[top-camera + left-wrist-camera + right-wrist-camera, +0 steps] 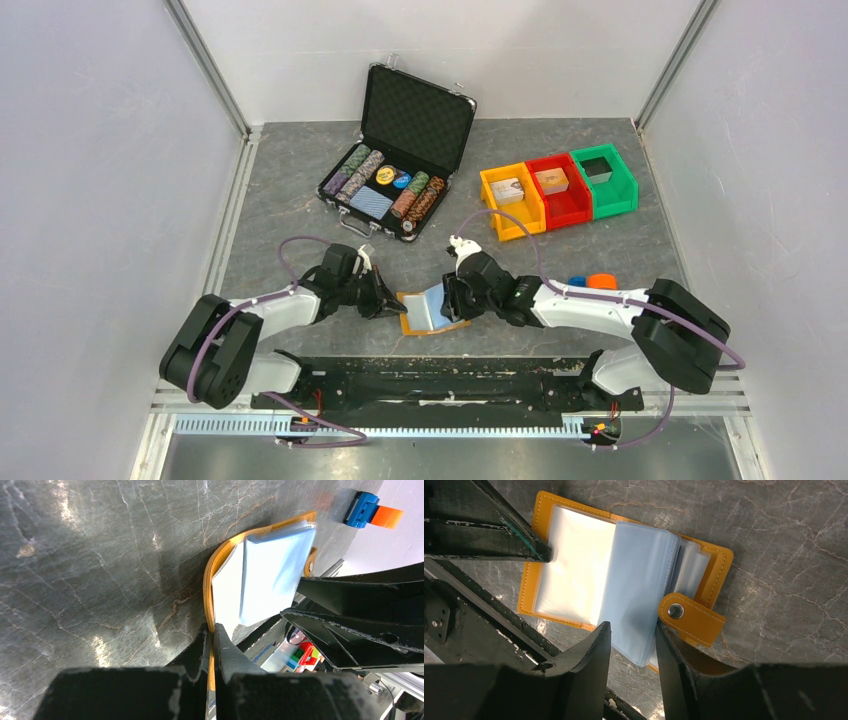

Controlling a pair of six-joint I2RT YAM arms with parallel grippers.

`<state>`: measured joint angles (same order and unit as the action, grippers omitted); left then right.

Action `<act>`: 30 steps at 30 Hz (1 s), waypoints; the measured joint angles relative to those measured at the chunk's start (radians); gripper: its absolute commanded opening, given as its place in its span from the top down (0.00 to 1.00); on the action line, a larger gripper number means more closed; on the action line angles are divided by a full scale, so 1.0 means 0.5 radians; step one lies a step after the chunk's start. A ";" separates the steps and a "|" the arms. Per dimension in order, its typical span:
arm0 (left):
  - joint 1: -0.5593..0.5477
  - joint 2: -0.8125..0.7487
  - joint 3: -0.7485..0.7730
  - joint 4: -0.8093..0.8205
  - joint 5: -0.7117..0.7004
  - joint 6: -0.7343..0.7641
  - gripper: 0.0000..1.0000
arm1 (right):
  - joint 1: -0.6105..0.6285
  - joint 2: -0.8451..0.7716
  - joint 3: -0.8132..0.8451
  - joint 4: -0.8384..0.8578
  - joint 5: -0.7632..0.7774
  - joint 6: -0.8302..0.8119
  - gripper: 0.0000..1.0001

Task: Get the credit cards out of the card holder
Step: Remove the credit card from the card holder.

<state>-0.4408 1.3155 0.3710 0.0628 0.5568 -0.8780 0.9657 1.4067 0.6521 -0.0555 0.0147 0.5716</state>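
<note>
– Orange card holder (720,562), where?
– Open on the grey marbled table (300,180), between the two arms. Its snap strap (691,620) sticks out on one side.
– And the left gripper (212,630)?
– Clamped tight on the holder's orange cover edge.
– And the right gripper (632,627)?
– One finger on each side of the light-blue sleeve stack (634,580), at its edge. Pinching or only straddling, cannot tell.
– And the credit cards?
– Cannot pick them out. The blue leaf could be card or sleeve. A white leaf (574,565) lies flat beside it.
</note>
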 measured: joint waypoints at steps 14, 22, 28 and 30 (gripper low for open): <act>0.000 0.029 0.000 0.002 -0.002 0.000 0.94 | 0.009 -0.020 0.024 -0.042 0.000 -0.029 0.60; 0.000 0.034 0.000 0.011 0.008 0.000 0.94 | 0.024 -0.074 0.023 -0.005 -0.034 -0.027 0.71; 0.000 0.034 0.000 0.015 0.008 0.000 0.93 | 0.025 -0.089 -0.042 0.242 -0.170 0.030 0.66; 0.000 0.034 0.000 0.015 0.008 0.000 0.91 | 0.025 -0.089 -0.084 0.341 -0.218 0.058 0.65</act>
<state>-0.4408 1.3327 0.3710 0.0704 0.5610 -0.8780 0.9783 1.3621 0.6102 0.1150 -0.0944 0.6006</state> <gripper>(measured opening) 0.068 0.332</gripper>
